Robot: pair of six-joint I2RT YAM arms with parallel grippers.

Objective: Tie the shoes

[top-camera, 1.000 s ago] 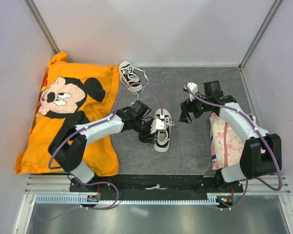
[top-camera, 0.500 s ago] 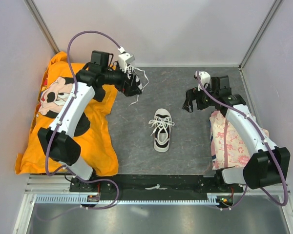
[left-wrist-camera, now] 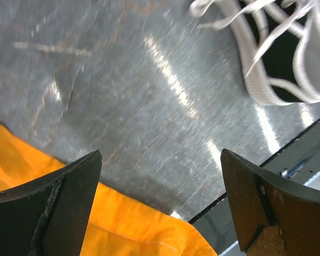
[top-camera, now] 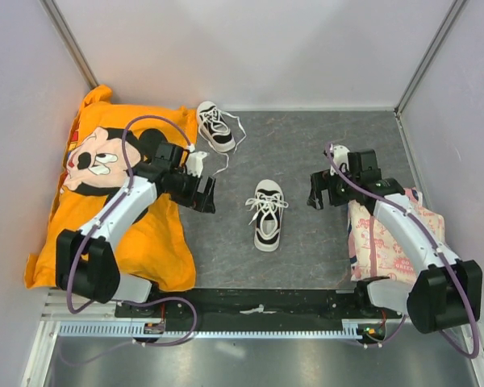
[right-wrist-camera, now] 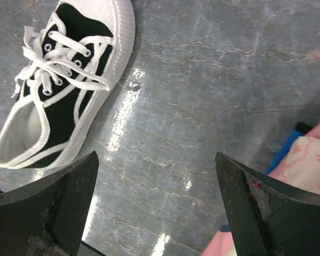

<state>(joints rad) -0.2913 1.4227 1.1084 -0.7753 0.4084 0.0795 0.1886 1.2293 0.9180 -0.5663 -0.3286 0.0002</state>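
Observation:
Two black shoes with white toe caps and white laces lie on the grey table. One shoe (top-camera: 215,126) rests at the back, beside the orange shirt, with loose laces trailing right. The other shoe (top-camera: 267,214) (right-wrist-camera: 64,90) lies in the middle, its laces (left-wrist-camera: 266,48) spread across the tongue. My left gripper (top-camera: 203,195) (left-wrist-camera: 160,181) hovers open and holds nothing, at the shirt's edge left of the middle shoe. My right gripper (top-camera: 315,192) (right-wrist-camera: 157,181) is open and holds nothing, over bare table right of that shoe.
An orange Mickey Mouse shirt (top-camera: 121,201) (left-wrist-camera: 106,224) covers the table's left side. A pink patterned cloth (top-camera: 379,238) (right-wrist-camera: 309,165) lies at the right under my right arm. Grey walls enclose the back and sides. The black base rail (top-camera: 250,305) runs along the near edge.
My left gripper let go at the middle shoe, swung to the back shoe, then came back to the shirt's edge, now open. The right gripper drifted slightly nearer. Both shoes stayed put.

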